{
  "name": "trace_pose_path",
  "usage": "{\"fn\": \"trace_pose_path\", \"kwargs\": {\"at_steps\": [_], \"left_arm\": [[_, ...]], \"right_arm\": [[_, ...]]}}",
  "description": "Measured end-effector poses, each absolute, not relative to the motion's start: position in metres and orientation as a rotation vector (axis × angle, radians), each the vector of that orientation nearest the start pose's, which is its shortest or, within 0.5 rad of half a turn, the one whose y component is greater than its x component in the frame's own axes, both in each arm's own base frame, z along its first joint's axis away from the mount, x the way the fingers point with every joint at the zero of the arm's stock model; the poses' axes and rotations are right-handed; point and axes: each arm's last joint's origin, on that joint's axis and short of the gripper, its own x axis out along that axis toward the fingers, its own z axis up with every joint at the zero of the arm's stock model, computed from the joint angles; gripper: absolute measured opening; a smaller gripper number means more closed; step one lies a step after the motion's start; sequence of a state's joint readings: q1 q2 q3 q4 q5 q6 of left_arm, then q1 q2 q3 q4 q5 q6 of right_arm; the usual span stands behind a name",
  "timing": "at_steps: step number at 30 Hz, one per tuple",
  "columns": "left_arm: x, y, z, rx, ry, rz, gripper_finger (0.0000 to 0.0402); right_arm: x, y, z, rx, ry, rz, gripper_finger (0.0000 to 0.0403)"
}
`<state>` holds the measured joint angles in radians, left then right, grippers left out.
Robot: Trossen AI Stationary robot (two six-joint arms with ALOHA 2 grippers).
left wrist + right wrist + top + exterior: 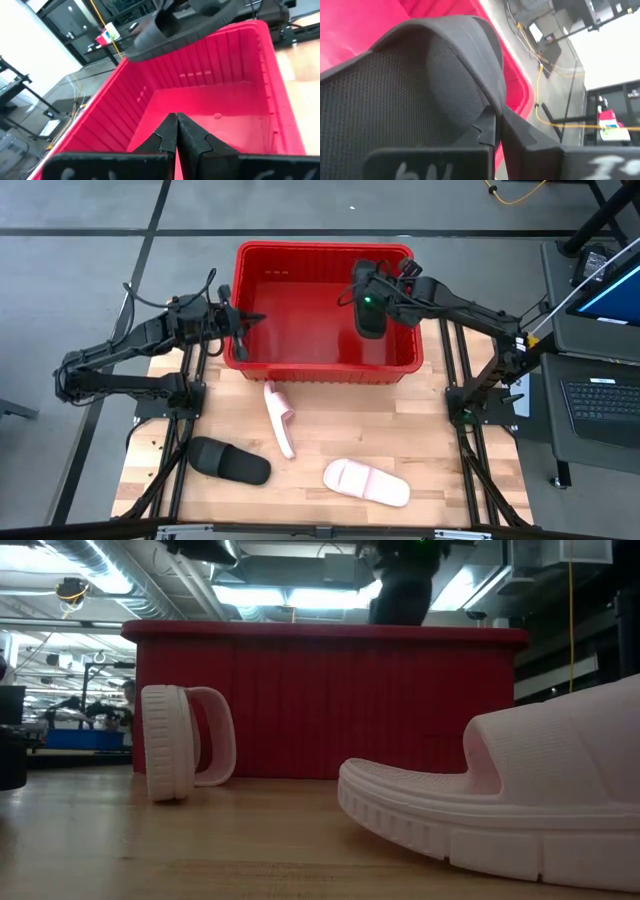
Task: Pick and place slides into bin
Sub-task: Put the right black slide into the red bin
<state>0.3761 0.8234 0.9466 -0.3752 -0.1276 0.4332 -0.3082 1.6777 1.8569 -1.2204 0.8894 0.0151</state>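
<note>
Over the red bin (325, 365), toward its right half, the right gripper (369, 298) hangs with one black slide (368, 315) clenched in its fingers; the right wrist view shows the two dark fingers pinched on the strap edge of that slide (420, 95), mesh lining facing the camera, red wall behind. Held high and inside the rim line, so my read is it's staged for a drop: letting go from here should land it on the bin floor, which looks bare in the left wrist view. Left gripper (243, 320) sits at the bin's left wall, jaws fully closed on nothing, tips pointing in over the rim (175, 135); it looks parked, waiting, clear of the drop path. Three slides are not yet binned. One pink slide (280, 416) stands on its edge just in front of the bin's near wall, strap facing sideways, seen upright in the low view (180, 745). Second pink slide (366, 481) lies flat, sole down, near the table's front, right of centre; the low view shows its ribbed sole edge and wide strap close up (520, 810). Other black slide (229, 461) lies flat at front left, matte, wide strap, open toe. Table (430, 430) is pale wood. The edge-standing pink one may tip when grabbed.
</note>
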Motion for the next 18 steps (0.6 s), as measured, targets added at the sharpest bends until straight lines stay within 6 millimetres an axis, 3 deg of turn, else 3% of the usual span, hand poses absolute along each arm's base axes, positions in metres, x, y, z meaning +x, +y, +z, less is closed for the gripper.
{"fn": "trace_pose_path", "kwargs": {"at_steps": [11, 18], "left_arm": [[0.153, 0.074, 0.361, 0.404, 0.387, 0.480, 0.0002], [0.152, 0.075, 0.361, 0.399, 0.392, 0.487, 0.0002]], "right_arm": [[0.300, -0.154, 0.322, -0.300, 1.192, -1.073, 0.0015], [0.300, -0.170, 0.293, -0.326, 1.202, -1.028, 0.0015]]}}
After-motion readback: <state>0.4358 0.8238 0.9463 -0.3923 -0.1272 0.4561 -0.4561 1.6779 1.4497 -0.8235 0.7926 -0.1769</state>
